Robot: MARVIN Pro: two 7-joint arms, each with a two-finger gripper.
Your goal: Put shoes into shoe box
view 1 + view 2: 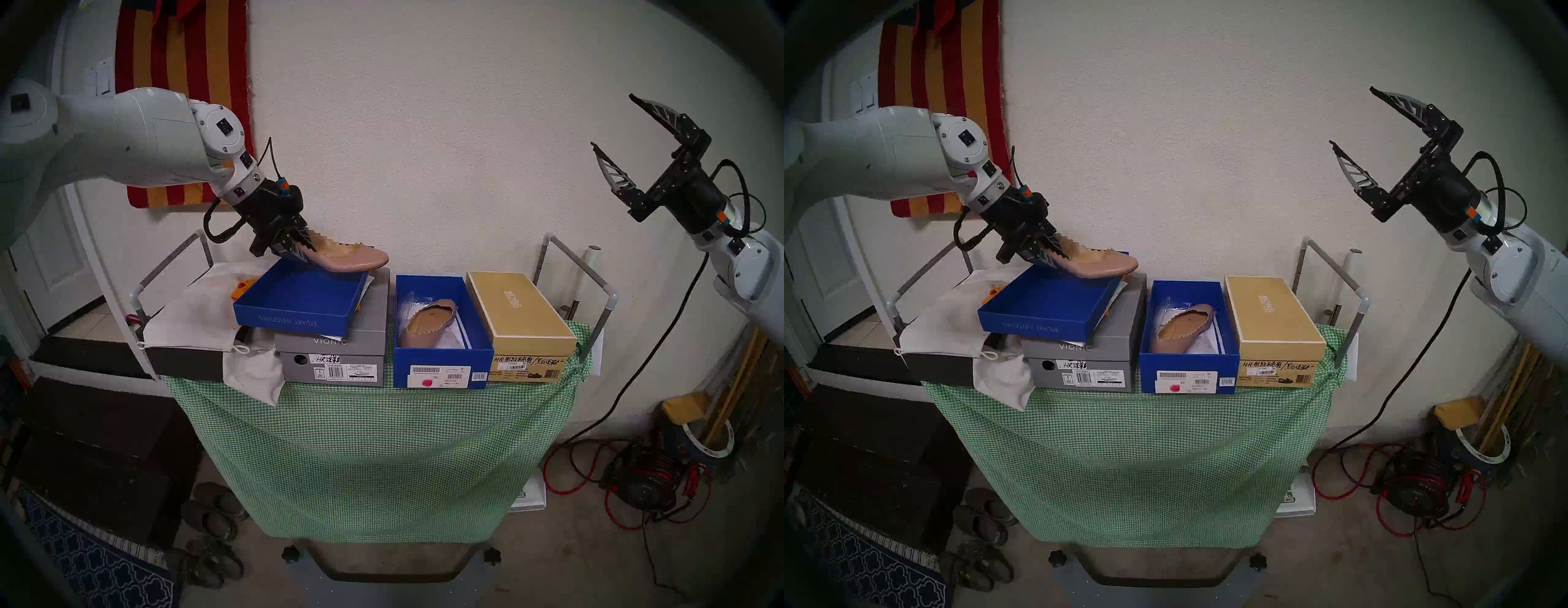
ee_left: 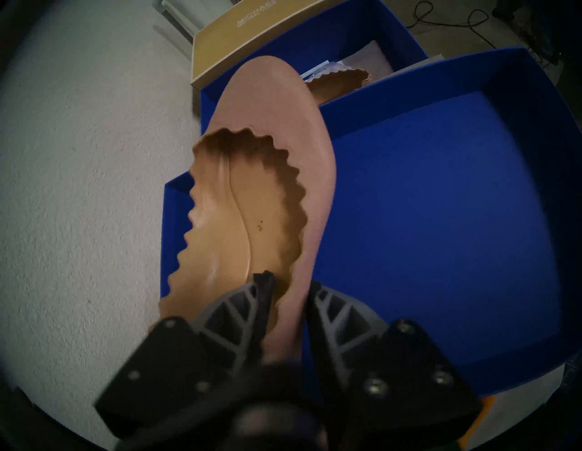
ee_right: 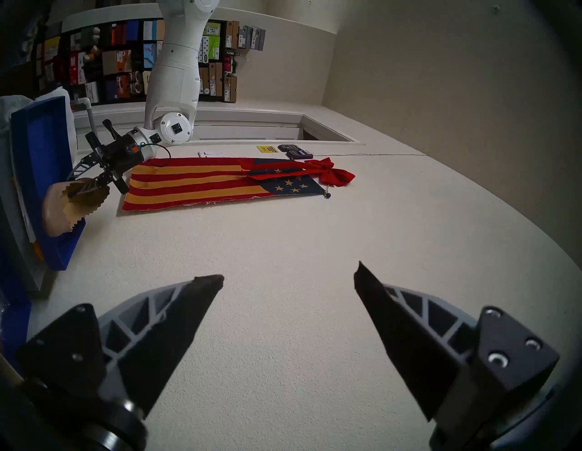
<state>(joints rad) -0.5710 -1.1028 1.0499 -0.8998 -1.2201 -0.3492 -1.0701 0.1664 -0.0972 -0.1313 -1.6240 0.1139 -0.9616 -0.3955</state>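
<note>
1. Left pincer (image 2: 288, 288) is clamped on the side wall of a pink shoe (image 2: 277, 163) near its heel, one finger inside, one outside, holding it over the blue tray (image 1: 297, 305).
2. Right pincer (image 1: 611, 127) is raised, fingers apart, holding nothing.
3. Second shoe (image 1: 426, 325) lies in the blue box (image 1: 443, 367) on the counter (image 1: 373, 424), between grey box (image 1: 335, 352) and tan box (image 1: 522, 314).

Dusty-pink shoes (image 1: 356, 257) (tan insoles), royal-blue shoe box (image 1: 441, 361), green-checked tablecloth (image 1: 373, 458)
</note>
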